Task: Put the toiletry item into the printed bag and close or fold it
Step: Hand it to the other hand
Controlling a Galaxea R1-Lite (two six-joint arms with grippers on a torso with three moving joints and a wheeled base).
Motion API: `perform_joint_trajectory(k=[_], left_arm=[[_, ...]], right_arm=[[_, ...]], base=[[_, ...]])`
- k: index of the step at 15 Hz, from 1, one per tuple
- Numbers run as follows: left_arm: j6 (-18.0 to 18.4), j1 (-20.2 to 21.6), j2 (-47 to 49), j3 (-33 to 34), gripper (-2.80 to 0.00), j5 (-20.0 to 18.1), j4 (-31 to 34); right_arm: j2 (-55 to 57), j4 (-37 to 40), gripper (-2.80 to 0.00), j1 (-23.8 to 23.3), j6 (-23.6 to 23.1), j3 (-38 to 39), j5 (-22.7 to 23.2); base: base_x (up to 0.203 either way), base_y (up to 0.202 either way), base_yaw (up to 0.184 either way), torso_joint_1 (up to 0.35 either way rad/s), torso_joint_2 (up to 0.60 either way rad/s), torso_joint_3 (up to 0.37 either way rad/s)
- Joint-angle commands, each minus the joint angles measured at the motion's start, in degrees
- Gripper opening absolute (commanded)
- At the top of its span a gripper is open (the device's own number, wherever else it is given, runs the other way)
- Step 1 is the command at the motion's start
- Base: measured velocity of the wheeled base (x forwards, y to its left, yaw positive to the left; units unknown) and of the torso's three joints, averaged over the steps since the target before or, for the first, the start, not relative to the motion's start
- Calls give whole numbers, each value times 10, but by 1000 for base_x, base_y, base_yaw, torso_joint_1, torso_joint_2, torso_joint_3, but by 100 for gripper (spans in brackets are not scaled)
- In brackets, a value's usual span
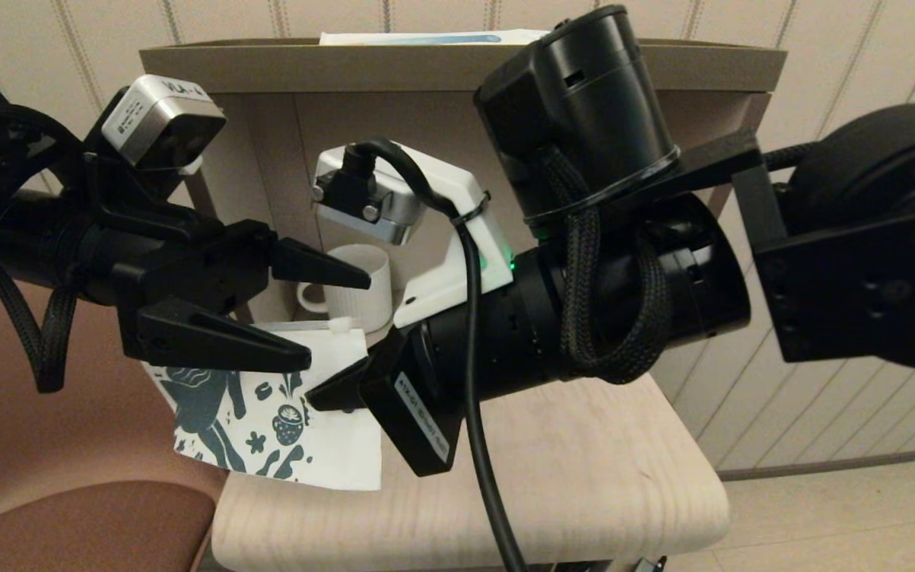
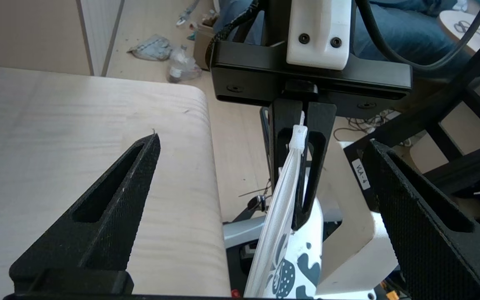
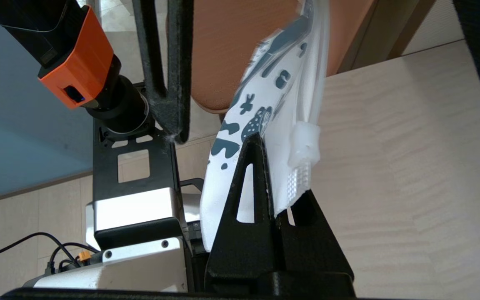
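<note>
The printed bag, white with dark teal doodles, hangs in the air over the table's left edge. My right gripper is shut on its upper corner, just below the white zip slider. In the right wrist view the right gripper pinches the printed bag between closed fingers. My left gripper is open, its two fingers straddling the bag's zip edge without touching it. The left wrist view shows the left gripper spread wide around the printed bag. The toiletry item is not in view.
A white ribbed mug stands at the back of the pale wooden table, under a shelf that carries a white-and-blue box. A brown chair sits to the left.
</note>
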Motion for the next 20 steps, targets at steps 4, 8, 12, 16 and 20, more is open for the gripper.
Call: perform_joint_trajectory(k=[4, 8, 12, 16, 20], left_arm=[[3, 0, 0, 0, 0, -6, 4], [4, 0, 0, 0, 0, -5, 4], [4, 0, -1, 1, -280, -10, 5], [5, 0, -3, 0, -280, -9, 6], [5, 0, -2, 1, -280, -9, 6]], right_arm=[[2, 1, -280, 0, -1, -3, 1], [2, 0, -280, 0, -1, -3, 1], [4, 0, -280, 1, -1, -8, 1], [4, 1, -280, 1, -1, -10, 1], [4, 0, -280, 1, -1, -8, 1]], base=[[0, 0, 0, 0, 0, 0], [0, 0, 0, 0, 0, 0], [0, 0, 0, 0, 0, 0], [0, 0, 0, 0, 0, 0], [0, 0, 0, 0, 0, 0]])
